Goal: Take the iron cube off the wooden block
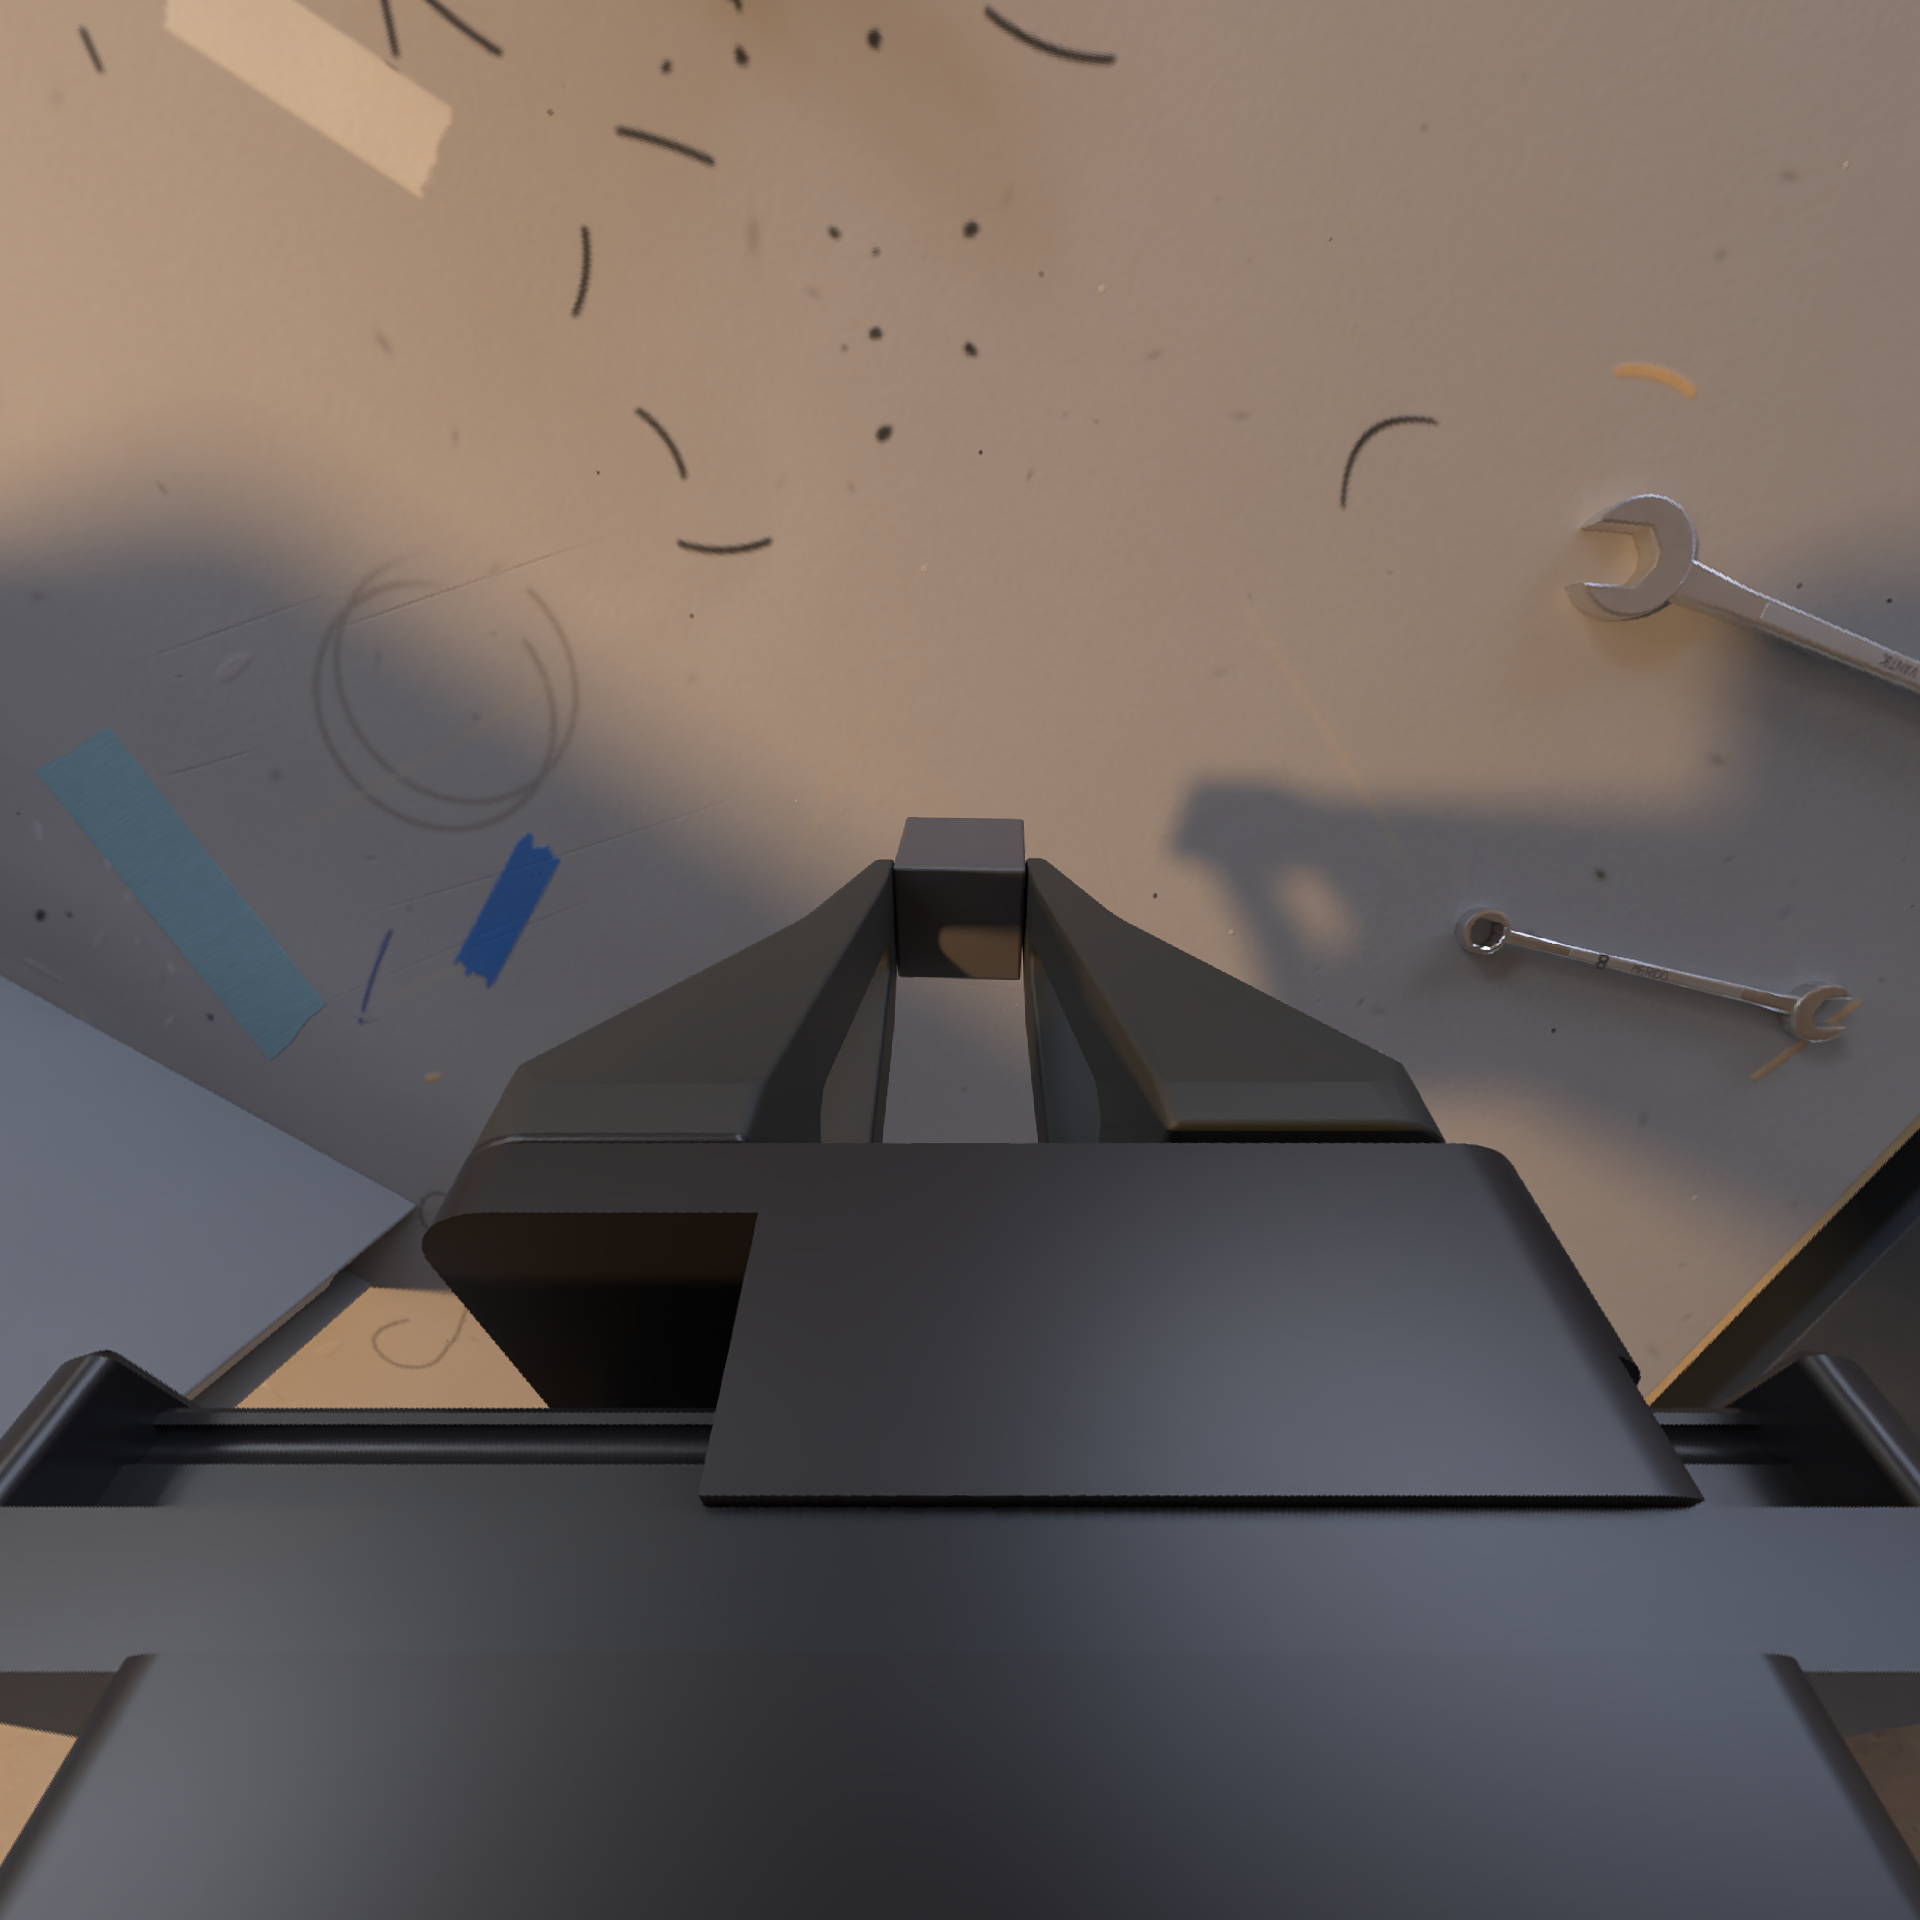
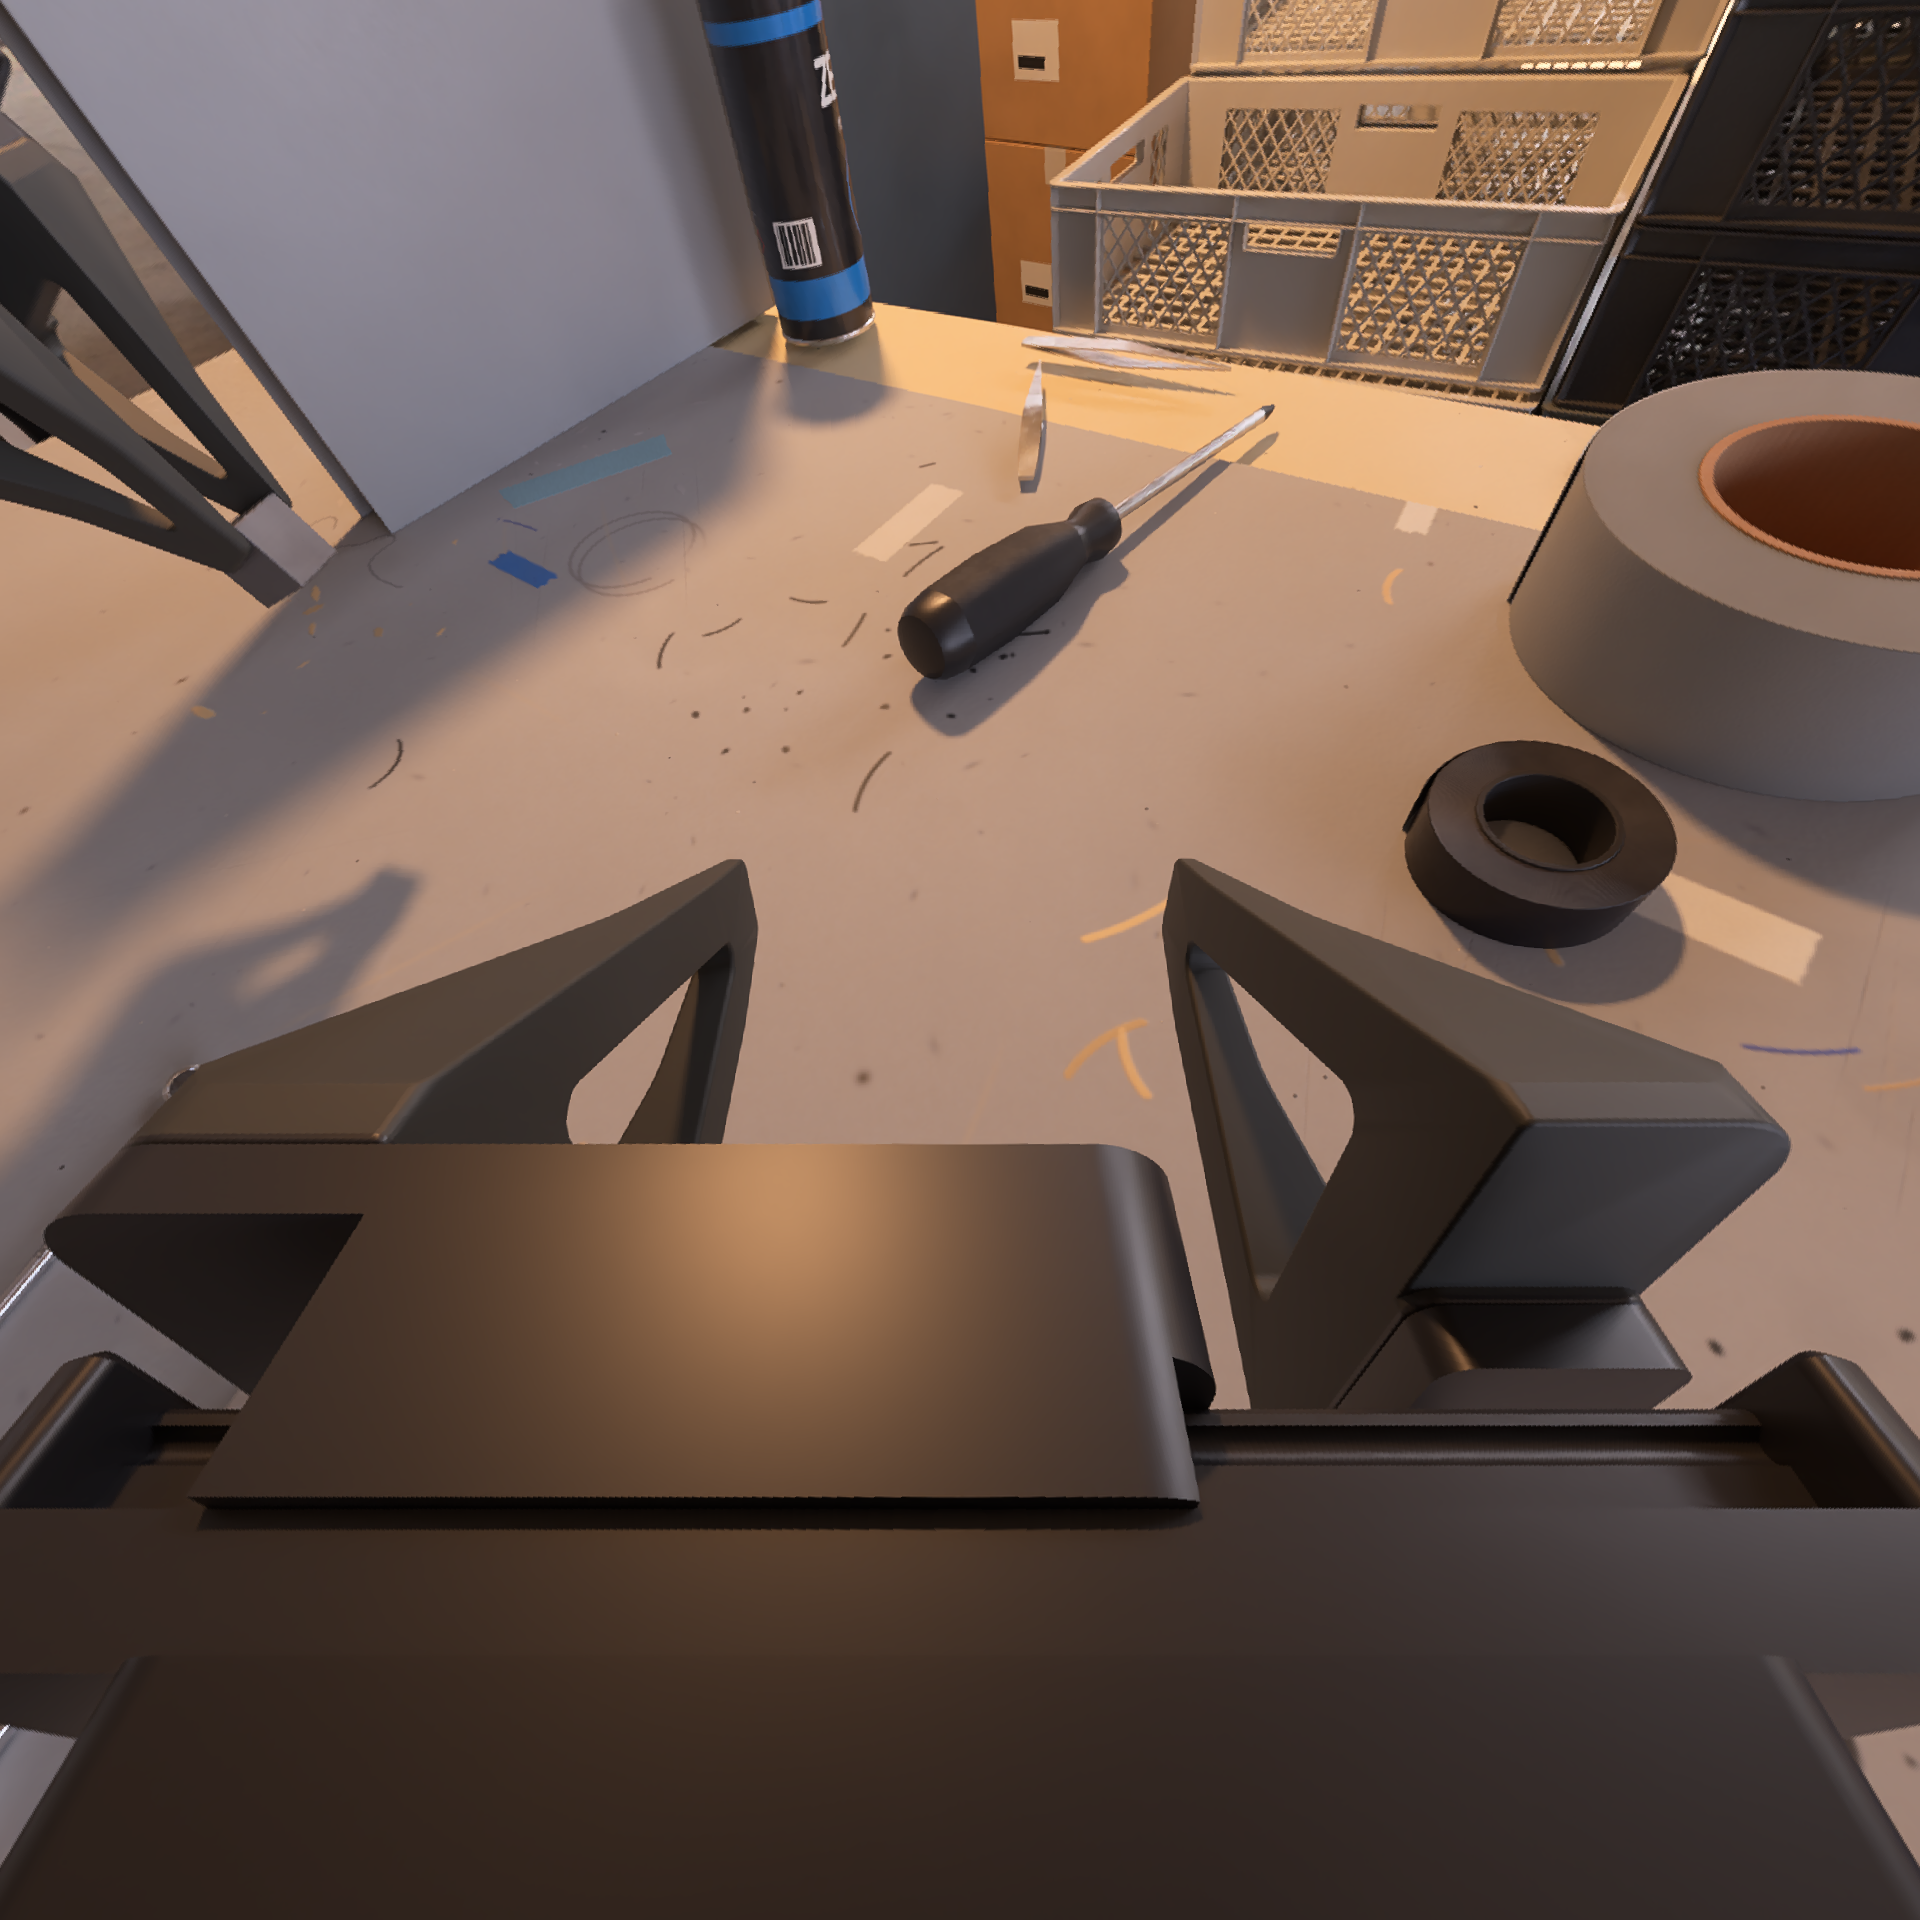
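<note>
My left gripper (image 1: 960, 914) has its two fingers pinched onto the iron cube (image 1: 958, 899), one flat against each side face, the dark grey block seated right at the tips. Beneath it I see only bare benchtop (image 1: 1039, 644), so I judge the cube already clear of the wooden block, which shows in neither view. I cannot tell how high the cube hangs, nor where the block now lies.

With the lift seemingly made, the step in hand is to carry the cube aside and set it down. I would keep the pinch firm, since iron is heavy for its size and smooth faces may slip between the fingers. I would travel level and slowly, avoid twisting the wrist, and lower until the cube rests on the bench before letting go.

Outward from the cube: a dark blue tape scrap (image 1: 507, 910) lies to its left, a pale blue tape strip (image 1: 177, 888) farther left. To its right sits the small wrench (image 1: 1652, 974), with the larger wrench (image 1: 1725, 603) beyond. The bare patch just ahead of the cube looks like the safest landing spot, well apart from both wrenches.

My right gripper (image 2: 958, 914) hangs idle, fingers spread wide and holding nothing, over bare bench. Ahead of it lies a screwdriver (image 2: 1023, 577); to its right a black tape roll (image 2: 1540, 842), and past that a big grey tape roll (image 2: 1745, 582).
</note>
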### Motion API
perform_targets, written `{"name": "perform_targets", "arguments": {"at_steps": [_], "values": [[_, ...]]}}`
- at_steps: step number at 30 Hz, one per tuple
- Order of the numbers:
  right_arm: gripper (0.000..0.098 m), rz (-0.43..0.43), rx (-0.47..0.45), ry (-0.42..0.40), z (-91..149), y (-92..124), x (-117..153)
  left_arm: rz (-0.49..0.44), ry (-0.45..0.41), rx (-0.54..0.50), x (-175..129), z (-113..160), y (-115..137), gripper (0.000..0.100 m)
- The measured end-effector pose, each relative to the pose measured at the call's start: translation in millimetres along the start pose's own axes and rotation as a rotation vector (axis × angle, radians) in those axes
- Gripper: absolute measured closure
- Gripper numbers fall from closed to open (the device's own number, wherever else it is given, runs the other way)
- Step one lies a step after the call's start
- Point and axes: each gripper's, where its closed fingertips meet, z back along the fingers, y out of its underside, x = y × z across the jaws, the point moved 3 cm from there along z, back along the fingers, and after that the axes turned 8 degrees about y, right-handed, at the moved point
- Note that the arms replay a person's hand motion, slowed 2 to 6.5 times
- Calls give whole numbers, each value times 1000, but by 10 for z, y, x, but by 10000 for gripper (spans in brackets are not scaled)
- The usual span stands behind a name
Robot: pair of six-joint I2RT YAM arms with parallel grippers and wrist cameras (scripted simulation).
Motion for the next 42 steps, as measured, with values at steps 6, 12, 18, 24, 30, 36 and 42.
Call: {"name": "perform_targets", "arguments": {"at_steps": [6, 12, 18, 24, 30, 36, 42], "values": [[310, 0, 0, -1, 0, 2, 0, -17, 10, 38, -7, -88, -25, 797], [312, 0, 3, -2, -4, 11, -1, -39, 21, 74, -15, -169, -52, 797], [315, 0, 11, -4, -11, 24, -5, -62, 31, 109, -27, -253, -74, 797], [315, 4, 21, -10, -22, 42, 1, -80, 44, 139, -37, -331, -98, 797], [315, 12, 31, -17, -34, 59, 14, -98, 57, 166, -43, -409, -117, 797], [315, 19, 39, -20, -44, 75, 21, -115, 68, 196, -48, -486, -128, 797], [312, 24, 47, -24, -56, 92, 29, -128, 82, 228, -52, -562, -133, 797]]}}
